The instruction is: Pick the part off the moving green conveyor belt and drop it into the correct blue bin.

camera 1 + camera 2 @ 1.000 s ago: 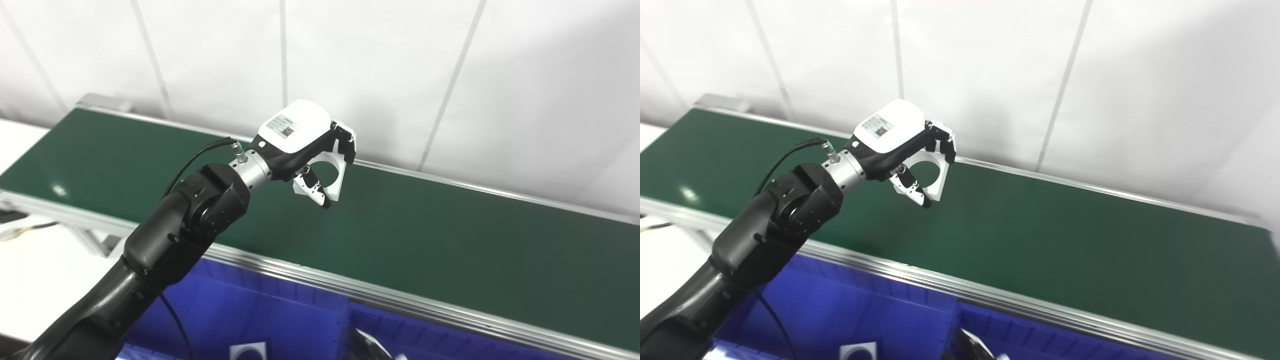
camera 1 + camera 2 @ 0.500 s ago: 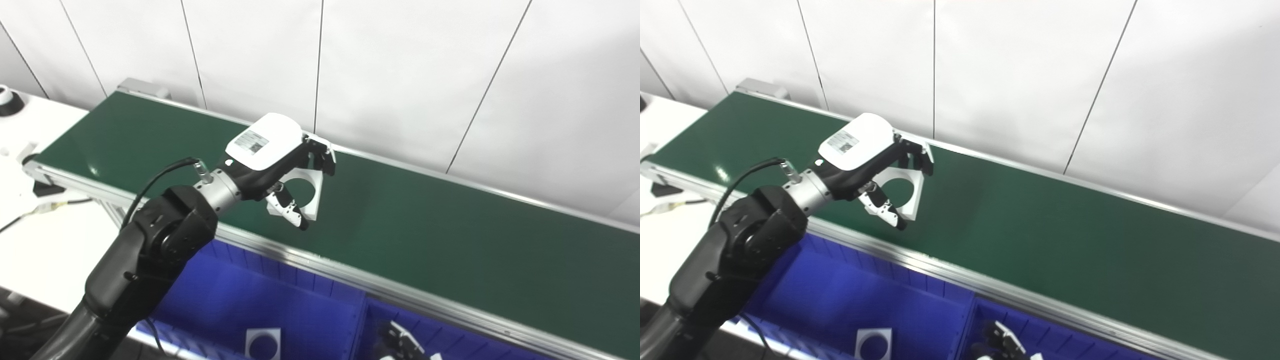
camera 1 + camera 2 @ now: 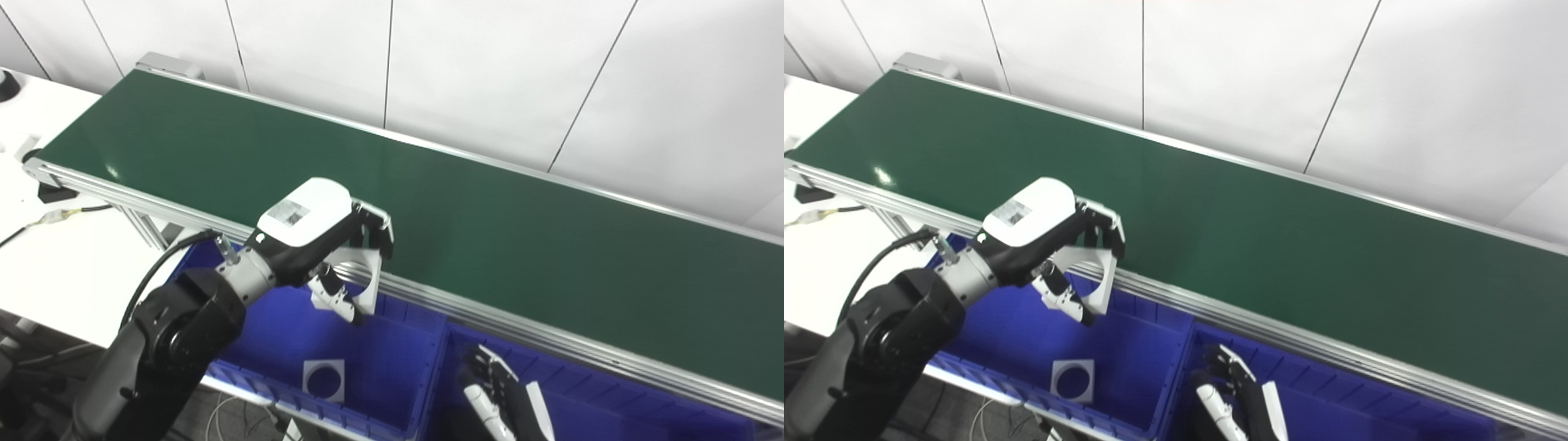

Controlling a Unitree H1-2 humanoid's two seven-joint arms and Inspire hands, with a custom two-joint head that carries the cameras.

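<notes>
1. White wall panels [image 3: 490,73] stand behind the long green conveyor belt [image 3: 490,226], which runs from upper left to lower right with a silver rail along its near edge.
2. Below that rail sit two blue bins side by side: the left blue bin [image 3: 392,355] and the right blue bin [image 3: 600,398].
3. At far left, a white tabletop [image 3: 55,269] carries cables.
4. The left hand [image 3: 318,236], with a white back cover and dark fingers, is closed around the part [image 3: 367,291], a white square plate with a round hole.
5. That part hangs tilted in the air, over the near rail and the back of the left blue bin, touching neither.
6. A second white plate [image 3: 324,380] with a round hole lies flat on the floor of the left blue bin.
7. The right hand [image 3: 496,392] is low over the right blue bin, fingers spread and holding nothing.
</notes>
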